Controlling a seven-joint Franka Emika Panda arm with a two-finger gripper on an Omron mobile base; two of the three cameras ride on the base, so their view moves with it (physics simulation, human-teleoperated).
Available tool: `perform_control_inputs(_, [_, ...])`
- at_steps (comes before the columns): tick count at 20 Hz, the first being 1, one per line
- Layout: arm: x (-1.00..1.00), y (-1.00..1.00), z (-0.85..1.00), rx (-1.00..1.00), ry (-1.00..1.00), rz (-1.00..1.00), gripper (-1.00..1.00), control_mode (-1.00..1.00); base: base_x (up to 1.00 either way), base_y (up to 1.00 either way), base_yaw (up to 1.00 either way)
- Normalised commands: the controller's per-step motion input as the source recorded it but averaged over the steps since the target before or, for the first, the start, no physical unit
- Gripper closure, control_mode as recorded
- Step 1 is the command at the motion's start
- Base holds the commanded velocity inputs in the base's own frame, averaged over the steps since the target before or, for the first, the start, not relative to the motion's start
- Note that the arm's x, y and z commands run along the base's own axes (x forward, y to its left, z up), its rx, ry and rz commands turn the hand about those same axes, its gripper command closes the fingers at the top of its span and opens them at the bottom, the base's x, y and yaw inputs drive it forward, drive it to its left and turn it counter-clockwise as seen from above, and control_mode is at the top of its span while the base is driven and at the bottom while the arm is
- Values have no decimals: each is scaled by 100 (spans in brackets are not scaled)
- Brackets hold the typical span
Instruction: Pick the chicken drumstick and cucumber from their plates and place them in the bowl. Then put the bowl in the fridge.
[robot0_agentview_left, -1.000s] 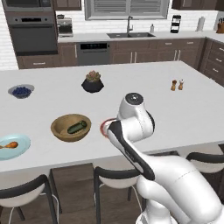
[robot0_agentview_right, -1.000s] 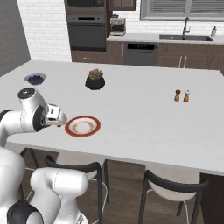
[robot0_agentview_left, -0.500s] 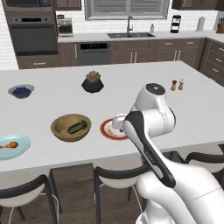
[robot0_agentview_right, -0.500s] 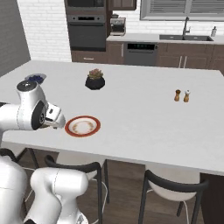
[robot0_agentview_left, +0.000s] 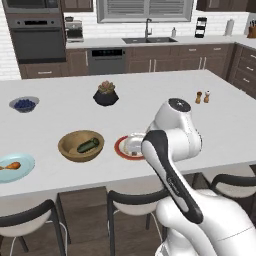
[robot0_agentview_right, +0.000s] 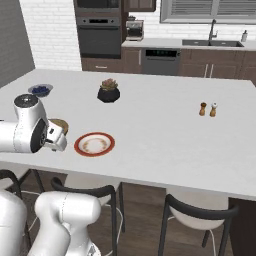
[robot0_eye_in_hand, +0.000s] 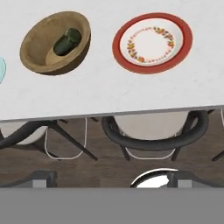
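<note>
Inside the bowl (robot0_agentview_left: 80, 145) lies the cucumber (robot0_agentview_left: 87, 145) (drumstick (robot0_agentview_left: 11, 166) elsewhere, on its blue plate (robot0_agentview_left: 22, 162)); gripper jaws spread wide, empty.

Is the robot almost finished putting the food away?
Not yet. The cucumber already lies in the wooden bowl, and the red-rimmed plate is bare. Nothing is in hand. The chicken drumstick sits on the blue plate; it must go in the bowl, then the bowl into the fridge.
</note>
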Motion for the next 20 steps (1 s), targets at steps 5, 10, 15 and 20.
perform_control_inputs(5, [-5,100,-3,15,1,-3,-100,-100,0,0,0])
perform_control_inputs(10, [3,100,10,-18,18,13,-100,-100,0,0,0])
perform_control_inputs(15, [9,89,17,-21,12,31,-100,-100,0,0,0])
perform_control_inputs(20, [14,78,-5,-25,7,50,-100,-100,0,0,0])
